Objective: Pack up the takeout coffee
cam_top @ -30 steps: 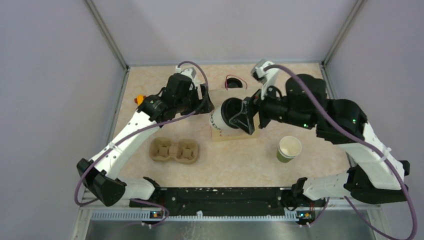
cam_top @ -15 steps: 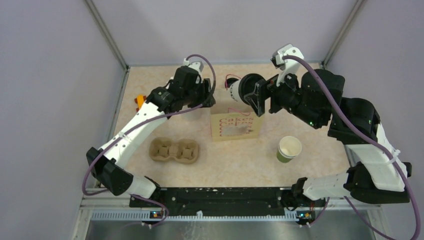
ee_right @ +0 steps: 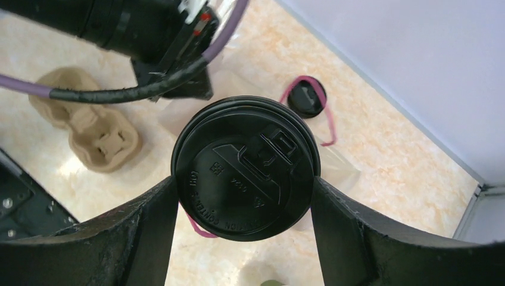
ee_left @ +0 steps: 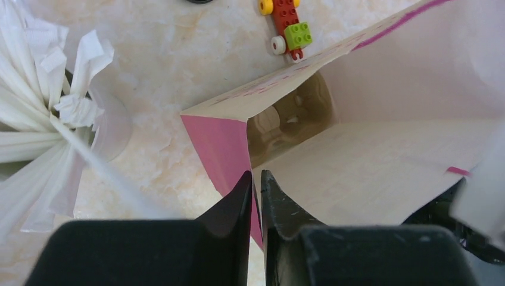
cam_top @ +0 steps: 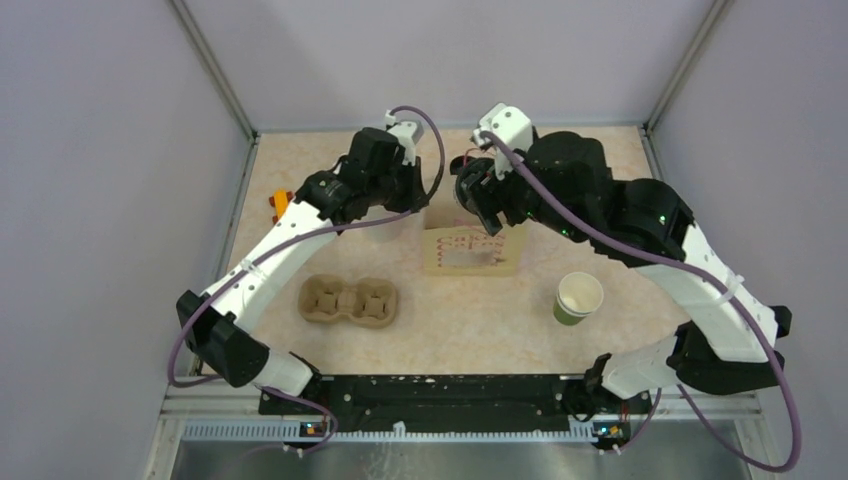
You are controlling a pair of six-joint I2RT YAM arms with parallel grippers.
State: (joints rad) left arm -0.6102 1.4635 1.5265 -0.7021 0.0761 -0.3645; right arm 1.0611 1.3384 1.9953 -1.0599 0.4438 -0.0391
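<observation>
Clamping the coffee (ee_right: pixel 245 168) near its stiff lidded rim, the right claw (ee_right: pixel 244 183) sensibly spares the light, crushable paper below; the left claw (ee_left: pixel 255 182) pinches the bag (ee_left: pixel 369 161).

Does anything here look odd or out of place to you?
One thing: a small toy-brick piece, red, green and yellow, lies beside the paper bag. It has nothing to do with coffee. Nothing looks spilled or damaged.

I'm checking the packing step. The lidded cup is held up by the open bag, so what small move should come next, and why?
Probably lower the right gripper straight down a little. Its jaws clamp the takeout coffee roughly over the bag, whose edge the left gripper pinches, holding the mouth open.
</observation>
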